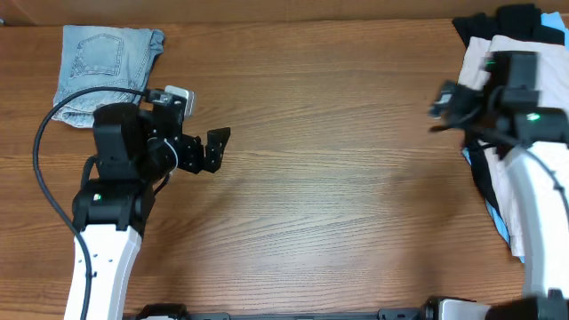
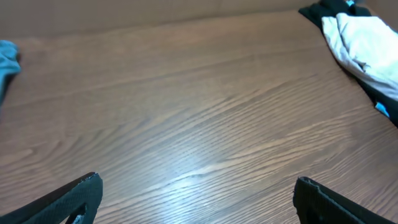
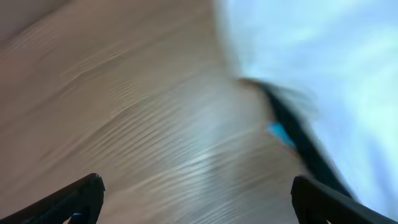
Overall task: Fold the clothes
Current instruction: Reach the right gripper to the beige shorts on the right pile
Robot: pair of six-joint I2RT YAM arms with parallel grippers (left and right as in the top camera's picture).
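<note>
The pale beige shorts lie fairly flat on a pile at the table's right edge, mixed with black garments. They also show in the left wrist view at the far right, and as a blurred pale patch in the right wrist view. My right gripper is open and empty, hovering just left of the pile; its view is motion-blurred. My left gripper is open and empty over bare wood at the left, and it also shows in the left wrist view.
Folded light-blue denim shorts lie at the back left corner. A black garment edge with a blue one showing beneath it lies under the pale fabric. The wooden table spans the middle.
</note>
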